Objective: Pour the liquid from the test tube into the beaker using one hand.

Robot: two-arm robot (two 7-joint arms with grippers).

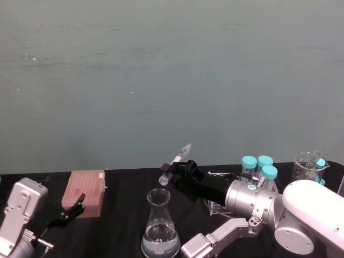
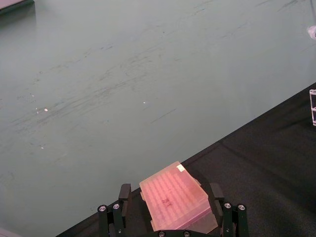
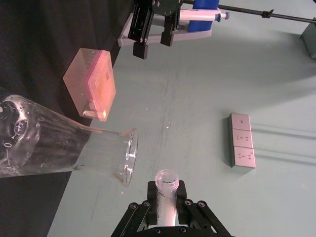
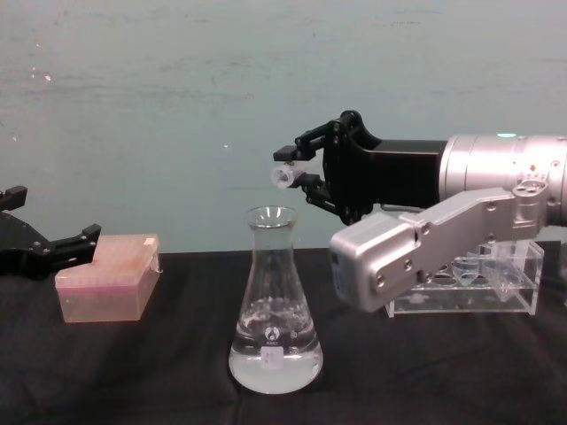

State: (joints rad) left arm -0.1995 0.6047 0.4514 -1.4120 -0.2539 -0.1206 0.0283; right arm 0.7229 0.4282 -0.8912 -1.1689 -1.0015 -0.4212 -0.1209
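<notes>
Clear plastic formed the slim capless test tube (image 1: 183, 151) with dark printed marks. In the head view it was tilted, with its open mouth lower and toward the robot's left, above the tall conical glass beaker (image 1: 159, 207). The black two-fingered right gripper (image 1: 177, 167) was clamped on the tube near its mouth. Colourless liquid (image 1: 160, 246) filled the wide base of the beaker, which stood upright on the black cloth (image 1: 123, 199). The left gripper (image 1: 72, 211) hung just beside a pink translucent rectangular box (image 1: 86, 188). Wider tubes (image 1: 257, 163) with teal caps stood at the right.

In the left wrist view, the left gripper (image 2: 170, 219) had its fingers (image 2: 123, 195) apart. The pink box (image 2: 175, 200), with a fine grid on its lid, showed between them; I could not tell if they touched it.

In the right wrist view, the round smooth mouth of the test tube (image 3: 167, 178) stuck out just beyond the fingers of the right gripper (image 3: 166, 198). The flared rim of the beaker (image 3: 64, 143) was near this mouth but apart from it.

In the chest view, the test tube (image 4: 283, 174) ended just above the beaker (image 4: 275, 292) rim, a little to the robot's right, without touching. The liquid (image 4: 275, 365) lay low in the beaker, around a small white label. A clear acrylic rack (image 4: 483, 297) stood behind the right arm.
</notes>
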